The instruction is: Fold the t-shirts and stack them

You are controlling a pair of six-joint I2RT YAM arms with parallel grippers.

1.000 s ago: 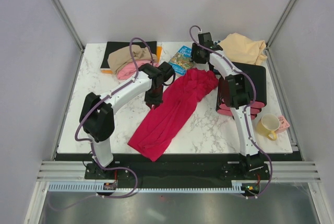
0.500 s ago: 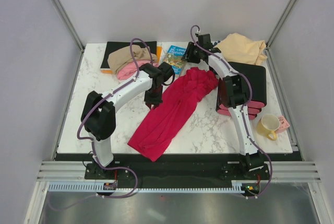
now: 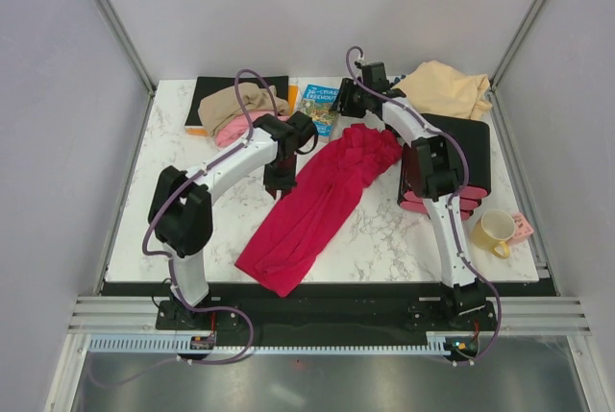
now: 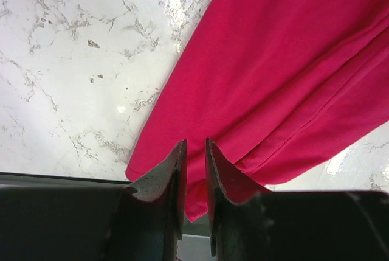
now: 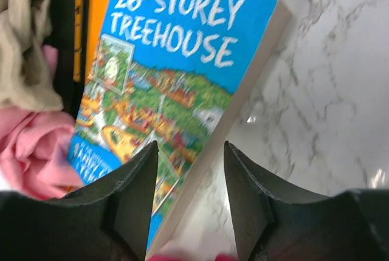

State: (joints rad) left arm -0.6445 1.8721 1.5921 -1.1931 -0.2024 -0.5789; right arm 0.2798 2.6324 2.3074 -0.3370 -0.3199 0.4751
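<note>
1. Top view: a crimson red cloth t-shirt [image 3: 312,206] lies stretched diagonally across the white marble table [image 3: 394,239]. The left gripper [image 3: 280,184] hangs at its left edge. The right gripper [image 3: 336,107] sits by a blue illustrated book [image 3: 312,103]. A tan-brown shirt [image 3: 235,100] and a pink shirt [image 3: 235,130] lie bunched on a flat black mat [image 3: 216,85] at far left, and a pale peach-cream shirt [image 3: 447,88] lies at far right.
2. Left wrist view: here the left jaws show up close. They stand a narrow slit apart over the red shirt's edge, which lies flat on the marble.
3. Right wrist view: the book's title is readable, "The 26-Storey Treehouse". The right jaws stand wide above the book's edge. Pink and tan cloth show at left.
</note>
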